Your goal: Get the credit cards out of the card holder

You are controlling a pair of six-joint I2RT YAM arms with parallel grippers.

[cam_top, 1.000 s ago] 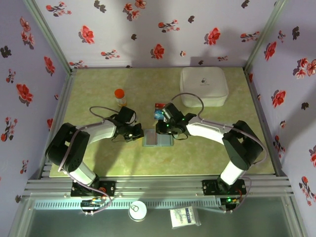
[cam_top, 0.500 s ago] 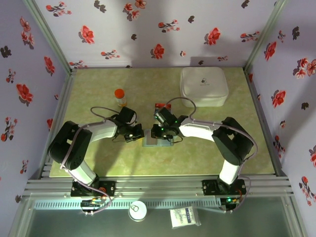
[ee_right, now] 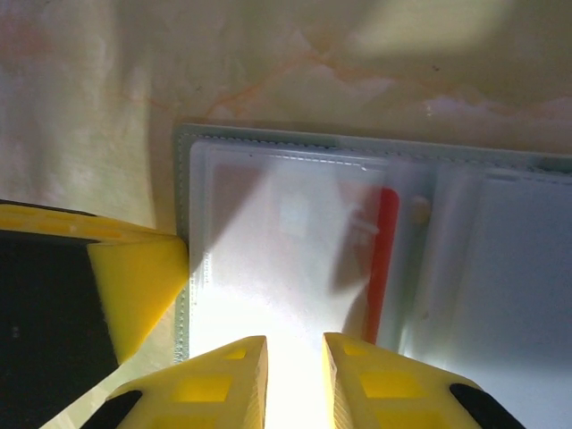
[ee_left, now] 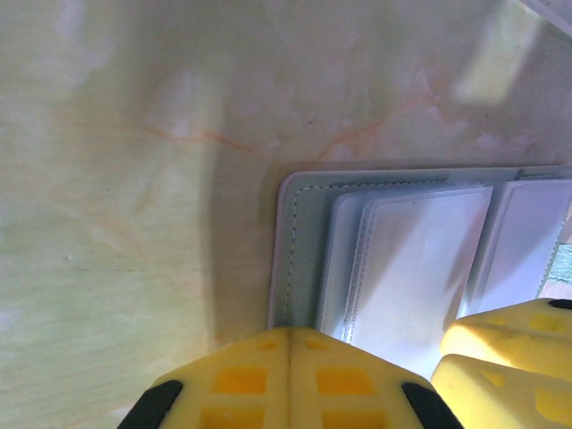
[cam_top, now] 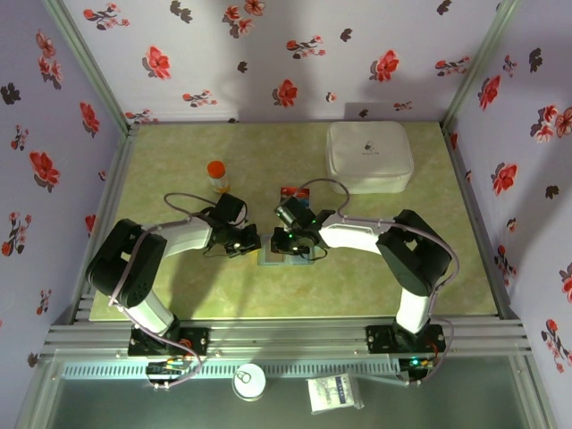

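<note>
While I watch from overhead, the green marbled table (cam_top: pixel 179 290) carries a large white case (cam_top: pixel 369 156) at its far right, well apart from the arms. Near the table's middle lies the card holder (ee_left: pixel 402 268), opened flat, its panels side by side with clear sleeves (ee_right: pixel 286 241) facing up. My left gripper (ee_left: pixel 289 375) sits at the holder's left edge, fingers pressed together with no gap, their tips meeting the stitched border. My right gripper (ee_right: pixel 295 380) hangs over the sleeve of that same panel, fingers only narrowly parted. Glare washes out the gap, so I cannot tell whether anything is pinched there. An orange-capped bottle (cam_top: pixel 217 175) stands upright beyond the left arm. A red card (ee_right: pixel 384 259) shows as a thin strip inside the sleeve. Just beyond the holder a small red patch (cam_top: pixel 288 190) lies on the table, possibly another card.
</note>
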